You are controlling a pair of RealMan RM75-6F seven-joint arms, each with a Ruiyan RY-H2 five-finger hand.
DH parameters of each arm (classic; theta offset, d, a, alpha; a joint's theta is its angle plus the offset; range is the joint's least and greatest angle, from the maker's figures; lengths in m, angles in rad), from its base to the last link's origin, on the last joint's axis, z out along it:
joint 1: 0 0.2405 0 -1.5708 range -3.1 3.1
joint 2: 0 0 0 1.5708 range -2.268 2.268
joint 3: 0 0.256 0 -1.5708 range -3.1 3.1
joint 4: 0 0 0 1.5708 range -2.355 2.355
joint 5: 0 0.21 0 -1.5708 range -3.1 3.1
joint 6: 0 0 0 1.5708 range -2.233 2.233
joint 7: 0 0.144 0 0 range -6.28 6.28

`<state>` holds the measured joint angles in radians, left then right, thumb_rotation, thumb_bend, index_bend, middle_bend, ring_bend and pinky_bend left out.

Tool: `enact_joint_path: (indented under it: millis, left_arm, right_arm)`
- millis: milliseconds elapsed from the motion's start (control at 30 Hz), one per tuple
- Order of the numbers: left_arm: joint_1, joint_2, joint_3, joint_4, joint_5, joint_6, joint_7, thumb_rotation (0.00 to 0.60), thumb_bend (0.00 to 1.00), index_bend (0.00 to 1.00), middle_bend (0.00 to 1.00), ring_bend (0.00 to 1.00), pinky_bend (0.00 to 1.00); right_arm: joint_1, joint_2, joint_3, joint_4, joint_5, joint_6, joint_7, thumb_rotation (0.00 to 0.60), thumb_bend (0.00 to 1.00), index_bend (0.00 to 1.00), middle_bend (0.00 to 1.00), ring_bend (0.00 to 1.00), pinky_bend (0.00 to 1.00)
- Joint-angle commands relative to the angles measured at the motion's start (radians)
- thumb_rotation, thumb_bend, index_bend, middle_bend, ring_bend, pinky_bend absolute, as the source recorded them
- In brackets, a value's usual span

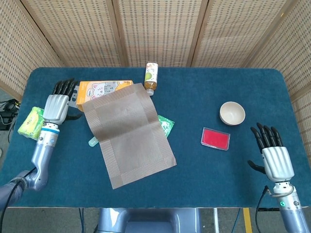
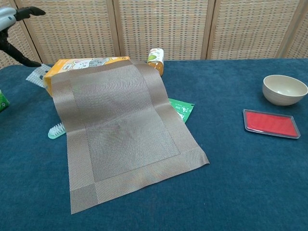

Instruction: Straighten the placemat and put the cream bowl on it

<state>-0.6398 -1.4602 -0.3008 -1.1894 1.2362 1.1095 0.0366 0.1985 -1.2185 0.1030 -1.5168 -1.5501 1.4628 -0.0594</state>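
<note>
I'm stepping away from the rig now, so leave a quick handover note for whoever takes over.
Left hand: open, holding nothing, left of the placemat.
Right hand: open, near the table's right front edge.
Placemat: unfolded but skewed, its far edge lying up on the orange box and covering part of the green packet.
Cream bowl: on the table to the right, behind the red tray.
Done: mat unfolded.
Left: square it flat, then set the bowl on it.
</note>
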Motion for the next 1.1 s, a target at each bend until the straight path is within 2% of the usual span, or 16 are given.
enact_joint_path:
  millis: [33,200,300,467,567,667,933,1100]
  left_arm:
    - [0.076,0.104,-0.005,-0.164,-0.020,0.092,0.057,0.600,0.00,0.00,0.00,0.00,0.00]
    - [0.176,0.231,0.029,-0.393,-0.050,0.170,0.144,0.600,0.00,0.00,0.00,0.00,0.00]
    - [0.246,0.286,0.059,-0.513,-0.061,0.255,0.220,0.600,0.00,0.00,0.00,0.00,0.00]
    - [0.338,0.306,0.114,-0.629,-0.047,0.372,0.281,0.600,0.00,0.00,0.00,0.00,0.00]
    - [0.374,0.302,0.145,-0.650,-0.038,0.403,0.294,0.600,0.00,0.00,0.00,0.00,0.00]
    - [0.386,0.288,0.150,-0.634,-0.032,0.415,0.292,0.600,0.00,0.00,0.00,0.00,0.00]
    - [0.381,0.290,0.154,-0.598,-0.025,0.370,0.272,0.600,0.00,0.00,0.00,0.00,0.00]
    - [0.382,0.290,0.155,-0.595,-0.016,0.366,0.274,0.600,0.00,0.00,0.00,0.00,0.00]
  right_arm:
    - [0.048,0.002,-0.017,0.010,-0.038,-0.070,0.013,0.600,0.00,0.07,0.00,0.00,0.00]
    - [0.135,0.002,-0.022,0.038,-0.090,-0.173,0.043,0.600,0.00,0.12,0.00,0.00,0.00]
    - [0.202,-0.025,-0.039,0.081,-0.155,-0.235,0.050,0.600,0.00,0.14,0.00,0.00,0.00]
    - [0.301,-0.083,-0.062,0.121,-0.232,-0.326,0.023,0.600,0.00,0.16,0.00,0.00,0.00]
    - [0.359,-0.120,-0.067,0.122,-0.253,-0.396,-0.008,0.600,0.00,0.17,0.00,0.00,0.00]
    - [0.387,-0.149,-0.070,0.128,-0.254,-0.430,-0.047,0.600,0.00,0.17,0.00,0.00,0.00]
    - [0.444,-0.246,-0.073,0.157,-0.206,-0.538,-0.129,0.600,0.00,0.17,0.00,0.00,0.00]
    - [0.461,-0.276,-0.077,0.170,-0.187,-0.565,-0.153,0.600,0.00,0.17,0.00,0.00,0.00]
